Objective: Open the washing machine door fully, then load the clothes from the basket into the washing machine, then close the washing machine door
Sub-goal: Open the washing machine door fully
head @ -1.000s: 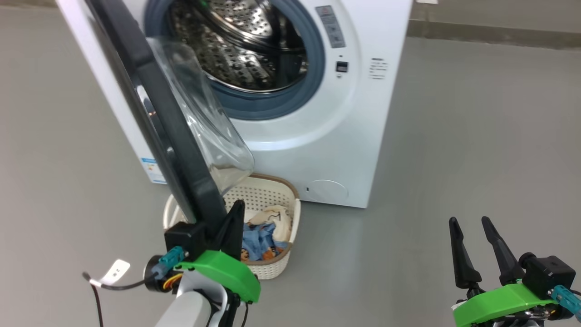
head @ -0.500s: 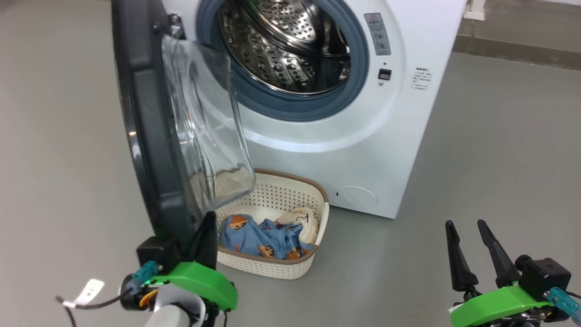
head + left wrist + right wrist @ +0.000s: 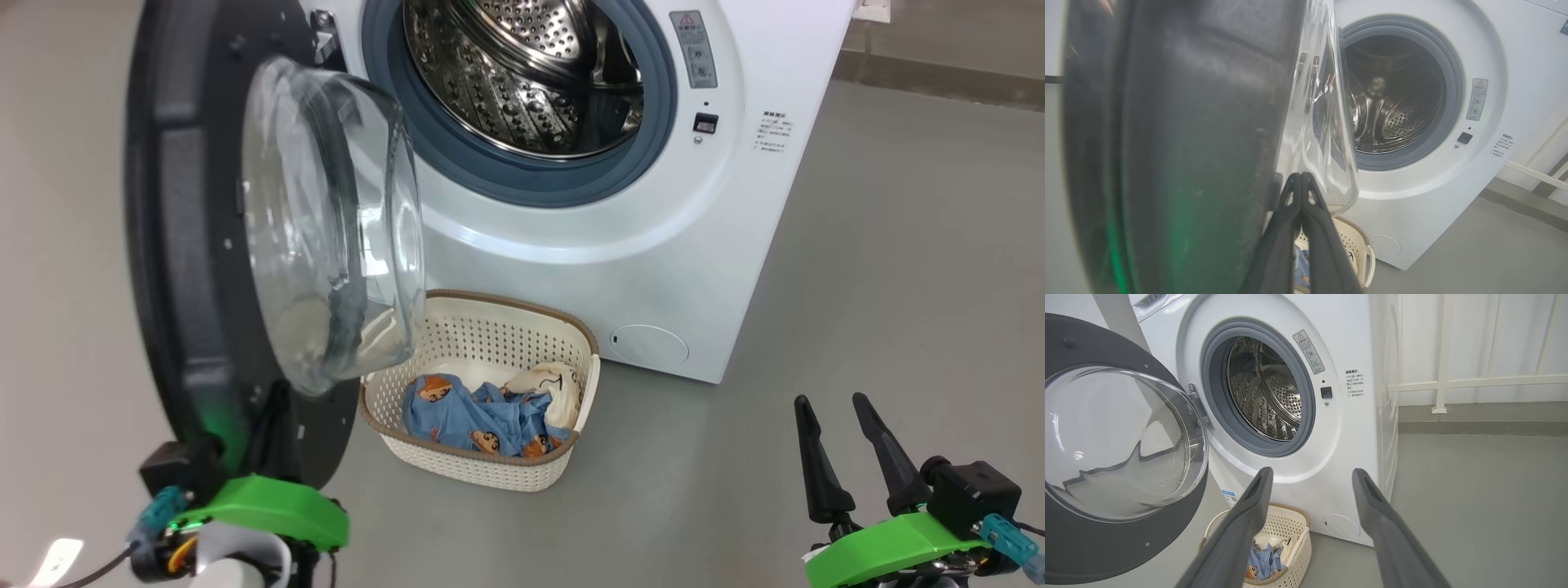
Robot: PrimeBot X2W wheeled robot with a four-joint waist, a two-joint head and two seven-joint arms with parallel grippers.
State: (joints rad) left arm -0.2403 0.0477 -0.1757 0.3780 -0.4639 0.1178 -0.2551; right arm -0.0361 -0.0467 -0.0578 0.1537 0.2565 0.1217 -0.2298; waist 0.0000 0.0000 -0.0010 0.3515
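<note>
The left gripper, jaws pressed together, is beside the open washing machine door; the right gripper has its jaws apart.

Left end effector: fingers pressed together, apparently gripping nothing. Right end effector: fingers spread, pointing up, empty.

Print on the washing machine label seems illegibly small.
</note>
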